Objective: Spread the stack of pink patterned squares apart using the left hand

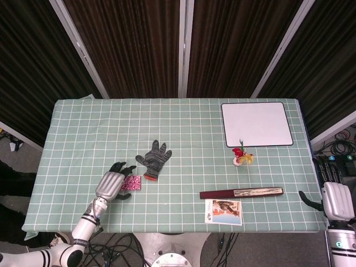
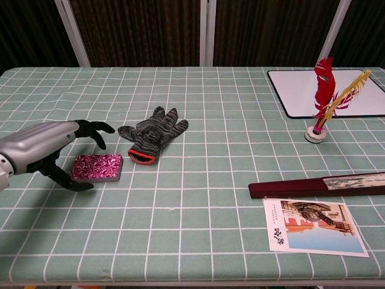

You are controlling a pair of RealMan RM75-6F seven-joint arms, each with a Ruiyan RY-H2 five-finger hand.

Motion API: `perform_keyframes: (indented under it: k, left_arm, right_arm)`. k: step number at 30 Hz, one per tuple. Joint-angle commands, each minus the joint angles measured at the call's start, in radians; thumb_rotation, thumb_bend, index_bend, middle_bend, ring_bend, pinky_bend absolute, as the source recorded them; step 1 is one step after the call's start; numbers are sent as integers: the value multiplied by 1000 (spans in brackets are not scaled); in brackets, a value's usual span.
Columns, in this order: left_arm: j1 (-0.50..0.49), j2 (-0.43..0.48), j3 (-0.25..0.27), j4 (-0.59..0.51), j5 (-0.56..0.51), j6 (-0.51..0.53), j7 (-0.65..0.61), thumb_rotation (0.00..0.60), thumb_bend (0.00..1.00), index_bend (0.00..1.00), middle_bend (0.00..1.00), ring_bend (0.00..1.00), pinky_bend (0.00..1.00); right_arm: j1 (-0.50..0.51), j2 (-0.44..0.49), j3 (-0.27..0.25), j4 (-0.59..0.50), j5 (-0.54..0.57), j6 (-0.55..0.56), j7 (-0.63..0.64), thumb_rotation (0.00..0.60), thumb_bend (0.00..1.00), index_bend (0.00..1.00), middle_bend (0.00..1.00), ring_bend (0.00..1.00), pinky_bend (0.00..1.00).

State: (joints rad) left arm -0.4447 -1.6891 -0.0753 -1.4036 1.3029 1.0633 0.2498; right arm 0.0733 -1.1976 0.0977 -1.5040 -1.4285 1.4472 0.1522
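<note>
The stack of pink patterned squares (image 2: 96,167) lies flat on the green checked tablecloth at the near left, also seen as the pink stack (image 1: 132,182) from the head camera. My left hand (image 2: 45,150) hovers over its left side, fingers apart and arched above it, the thumb low by the stack's near left corner. Whether any finger touches the stack cannot be told. In the head view my left hand (image 1: 112,183) covers the stack's left part. My right hand (image 1: 335,200) hangs off the table's right edge, holding nothing.
A grey knit glove (image 2: 150,134) with a red cuff lies just right of the stack. Farther right are a closed fan (image 2: 317,185), a picture card (image 2: 313,226), a feathered shuttlecock (image 2: 322,102) and a white board (image 2: 328,90).
</note>
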Motion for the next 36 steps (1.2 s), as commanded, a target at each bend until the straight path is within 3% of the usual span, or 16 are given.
perform_keyframes:
  k: [1, 36]
  left_arm:
    - [-1, -7, -1, 5, -5, 3, -2, 600, 168, 141, 267, 71, 96]
    - [-10, -31, -10, 50, -41, 8, -23, 600, 194, 164, 348, 72, 96]
  right_arm:
    - [0, 0, 0, 2, 2, -2, 2, 600, 153, 0, 0, 0, 0]
    - [5, -8, 0, 26, 16, -35, 37, 600, 152, 0, 0, 0, 0]
